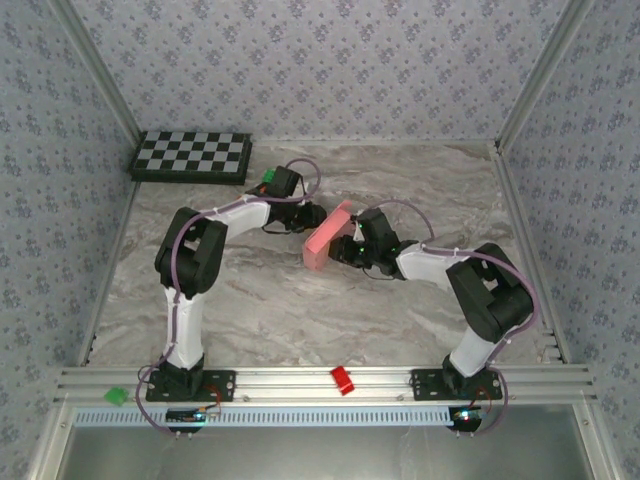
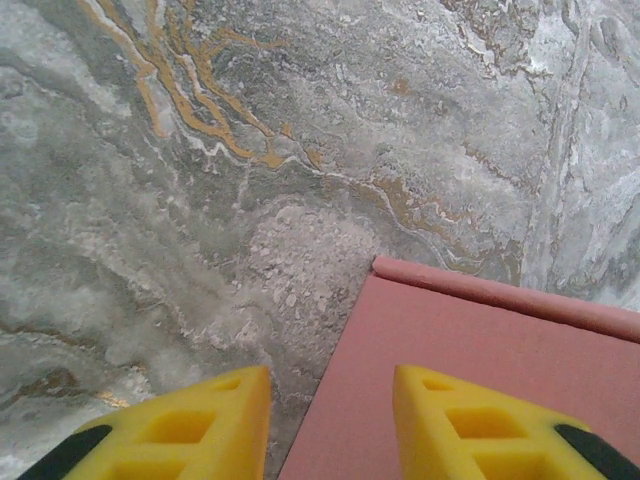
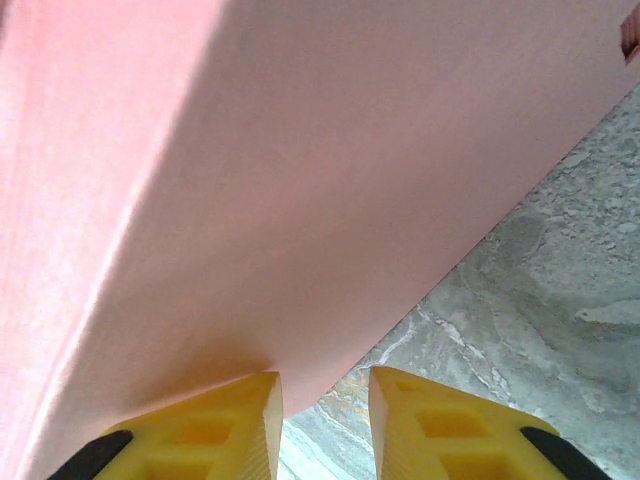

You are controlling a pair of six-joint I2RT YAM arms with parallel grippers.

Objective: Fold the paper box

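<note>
1. Position of the task's thing: the paper box [image 1: 328, 237], pink and closed into a slim oblong, sits on the grey marbled bench [image 1: 250, 300]. It is nearer the arms than the checkerboard [image 1: 193, 157], off to that board's right and well apart from it.
2. Seen from above, the box's long side runs from far right to near left. It is tipped up on an edge.
3. The left hand [image 1: 312, 215] is just beside the side of the box that faces the checkerboard.
4. In the left wrist view the left hand [image 2: 328, 380] is released. Its yellow fingers [image 2: 200, 420] stand apart with nothing pinched between them. A corner of the box [image 2: 480, 350] reaches in past the right finger and into the gap, and bare bench lies beyond.
5. The right hand [image 1: 345, 250] is against the side of the box turned away from the checkerboard.
6. In the right wrist view the right hand [image 3: 322, 380] is also released. Its fingers [image 3: 230, 420] leave a narrow gap through which the bench shows. The broad pink face of the box [image 3: 300, 150] slants overhead, and its lower edge comes down to the tip of the left finger.
7. A small red block [image 1: 343, 380] rests on the metal rail [image 1: 280, 380] at the bench's near edge, far from the checkerboard and to its right.
</note>
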